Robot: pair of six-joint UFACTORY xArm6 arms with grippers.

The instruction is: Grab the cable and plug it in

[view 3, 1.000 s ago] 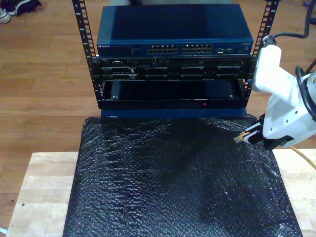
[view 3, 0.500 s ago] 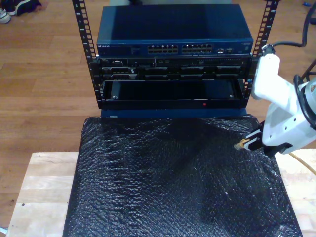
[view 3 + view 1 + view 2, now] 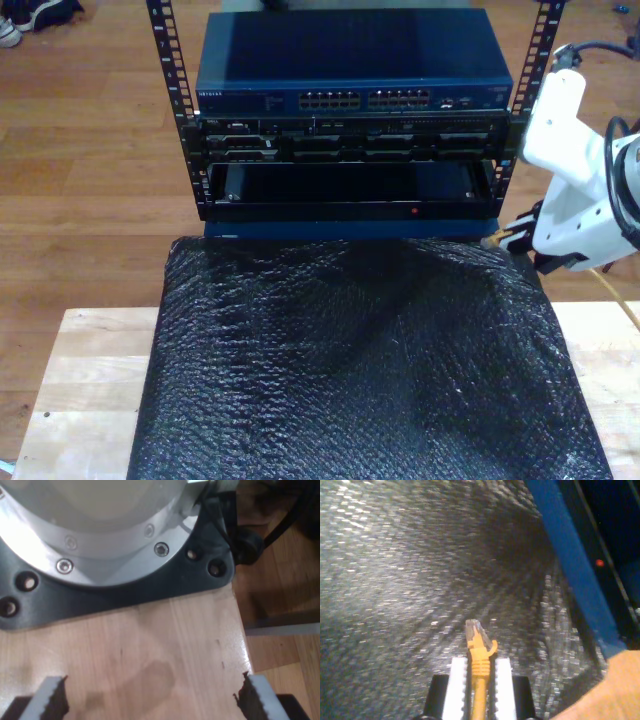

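Wooden flooring is stretching out behind a rack of network gear, and a pale wooden table in front is carrying a black bubble-wrap mat. My second gripper is pinching the cable just behind its yellow boot, with the clear plug sticking out ahead of the pads. In the exterior view that gripper is hanging at the mat's far corner on the exterior view's right, near the rack's lower edge. My first gripper is sitting spread over bare tabletop beside an arm base, holding nothing.

The step in hand looks like carrying the plug up to the blue switch, whose port row is sitting well above the plug. Doing this well is calling for lifting clear of the rack first, squaring the plug to one port (latch orientation is too small to judge), then pushing straight in without letting the cable slip in the grip.
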